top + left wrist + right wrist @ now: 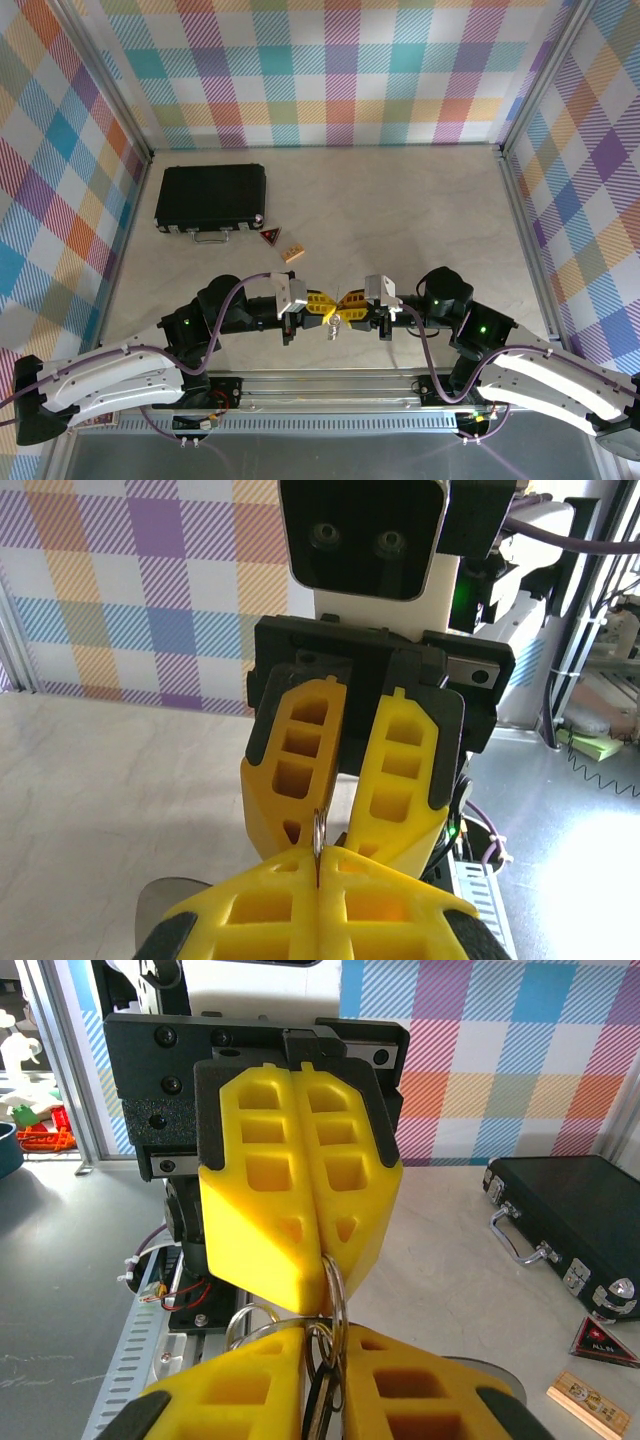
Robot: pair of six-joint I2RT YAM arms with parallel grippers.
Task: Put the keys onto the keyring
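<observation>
Above the near edge of a pale table (400,220), the left gripper (328,303) and right gripper (346,303) meet tip to tip; the keys (320,1390) sit between the right one's narrowly parted fingers, grip unclear, and the left is clamped on their thin wire loop (337,1280).

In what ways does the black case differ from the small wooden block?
The black case is far larger than the wooden block. The case is black with a metal handle and latches; the block is tan. The case lies roughly parallel to the back wall; the block lies at an angle. Both rest flat on the table, apart from each other.
</observation>
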